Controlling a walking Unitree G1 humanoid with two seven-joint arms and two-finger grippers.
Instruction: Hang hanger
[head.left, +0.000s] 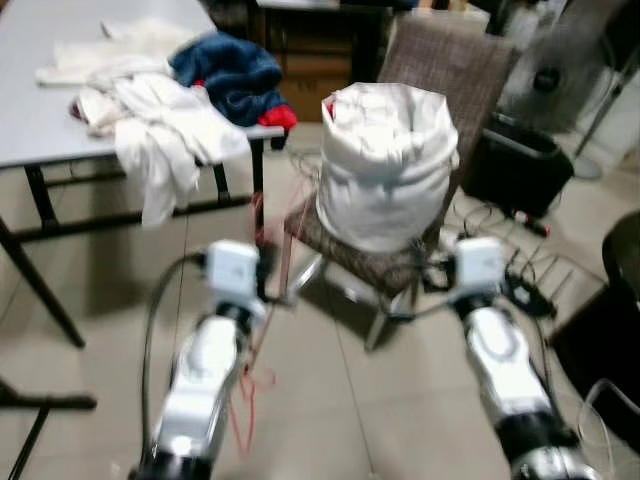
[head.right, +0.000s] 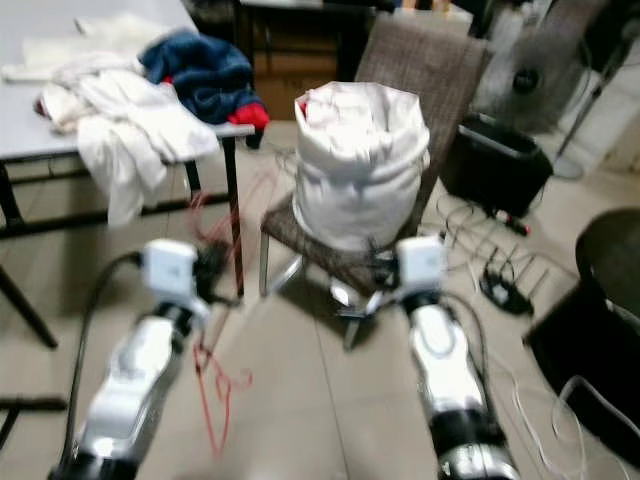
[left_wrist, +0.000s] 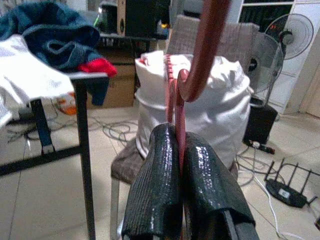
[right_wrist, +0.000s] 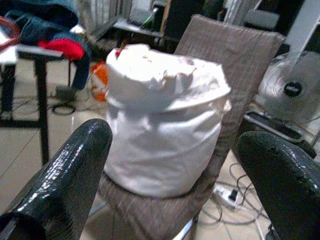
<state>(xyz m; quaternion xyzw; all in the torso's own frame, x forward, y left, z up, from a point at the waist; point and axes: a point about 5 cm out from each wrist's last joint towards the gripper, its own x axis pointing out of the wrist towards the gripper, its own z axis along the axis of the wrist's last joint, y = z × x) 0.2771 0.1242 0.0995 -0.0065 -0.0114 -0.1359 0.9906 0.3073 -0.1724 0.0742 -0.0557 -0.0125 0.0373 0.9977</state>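
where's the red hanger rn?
The red hanger is clamped in the left gripper, on the robot's left. In the head views it sticks up from that gripper, between the table and the chair.

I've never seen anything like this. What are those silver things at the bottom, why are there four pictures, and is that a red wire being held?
The silver things are a walking robot's two arms. Two pictures come from cameras in its head, looking down and forward; the other two come from a camera on each wrist, looking along that arm's black fingers. The left gripper is shut on a red hanger, which sticks up past the gripper in the head views. The right gripper is open and holds nothing. Ahead stands a chair carrying a stuffed white bag. To the left, a table holds a pile of clothes. Cables lie on the floor, and the head views are somewhat blurred.
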